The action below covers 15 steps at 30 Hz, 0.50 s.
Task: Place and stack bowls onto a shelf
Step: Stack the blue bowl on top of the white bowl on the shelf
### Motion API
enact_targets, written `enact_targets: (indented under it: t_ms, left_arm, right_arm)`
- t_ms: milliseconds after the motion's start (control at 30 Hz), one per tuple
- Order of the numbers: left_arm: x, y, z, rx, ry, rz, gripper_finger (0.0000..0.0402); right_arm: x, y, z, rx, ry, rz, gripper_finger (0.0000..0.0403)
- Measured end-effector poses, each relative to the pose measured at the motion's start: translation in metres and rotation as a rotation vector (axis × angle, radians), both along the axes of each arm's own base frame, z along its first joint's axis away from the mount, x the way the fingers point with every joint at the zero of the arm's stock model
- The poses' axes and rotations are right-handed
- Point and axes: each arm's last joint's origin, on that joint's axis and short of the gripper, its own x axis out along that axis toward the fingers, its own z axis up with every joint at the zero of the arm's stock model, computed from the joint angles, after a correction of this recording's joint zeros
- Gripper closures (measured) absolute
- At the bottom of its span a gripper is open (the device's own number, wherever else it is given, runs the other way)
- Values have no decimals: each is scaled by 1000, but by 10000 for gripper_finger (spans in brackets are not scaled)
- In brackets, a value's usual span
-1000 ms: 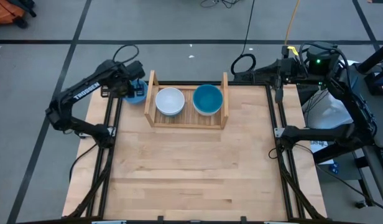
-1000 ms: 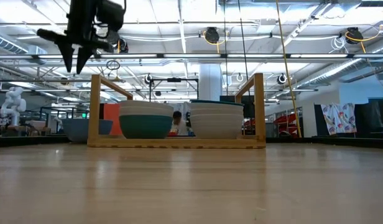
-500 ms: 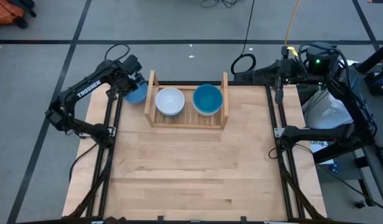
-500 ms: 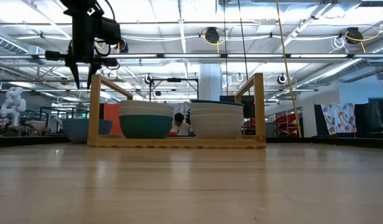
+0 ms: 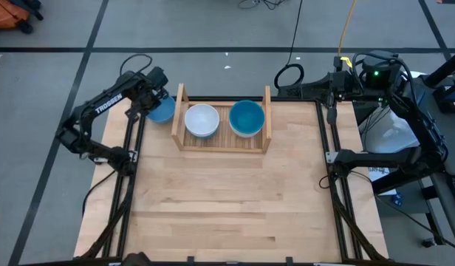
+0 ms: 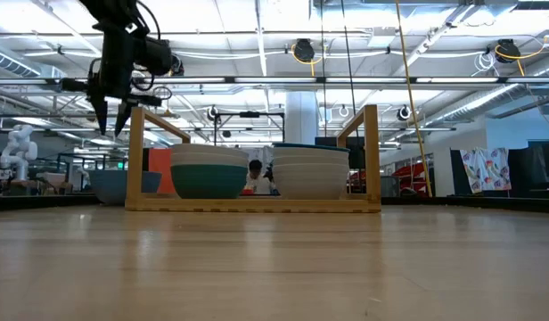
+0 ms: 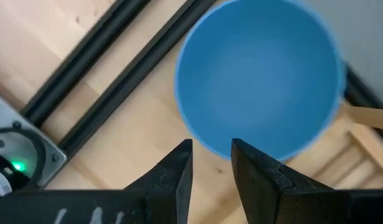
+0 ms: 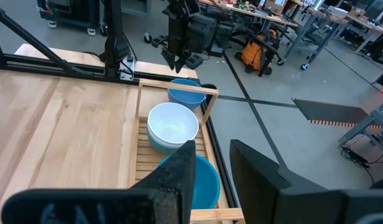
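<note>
A bright blue bowl point(image 5: 163, 111) point(image 7: 260, 74) point(image 6: 123, 185) rests on the table at the far left corner, just outside the shelf's left side board. My left gripper point(image 5: 155, 100) point(image 6: 111, 125) point(image 7: 211, 149) hangs above that bowl's rim, pointing down, narrowly open and empty. The shelf point(image 5: 221, 144) point(image 6: 371, 152) holds two stacks. The left stack has a white bowl on top point(image 5: 202, 120) and a teal bowl at the bottom point(image 6: 208, 183). The right stack is white bowls point(image 6: 310, 176) with a blue bowl on top point(image 5: 247, 118). My right gripper point(image 5: 331, 109) point(image 8: 210, 155) waits at the table's far right corner, narrowly open.
Black frame rails point(image 5: 130, 140) run along the table's left and right edges. The left one passes close beside the blue bowl. The wooden tabletop point(image 5: 227, 199) spreads out on the near side of the shelf. A person point(image 6: 254, 176) shows far behind the shelf in the room.
My left gripper has come down toward the blue bowl and shifted slightly toward the table's far left corner. It has turned about its upright axis, still pointing down. The bowls and the shelf have stayed where they were.
</note>
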Motion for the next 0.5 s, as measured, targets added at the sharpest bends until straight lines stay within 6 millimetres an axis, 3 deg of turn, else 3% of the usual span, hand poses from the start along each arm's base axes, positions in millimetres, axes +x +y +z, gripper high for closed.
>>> enact_targets:
  t_ms: [500]
  left_arm:
    - [-5, -5, -81, -89, -139, 36, 286]
  right_arm:
    - [0, 0, 0, -17, 3, 6, 307]
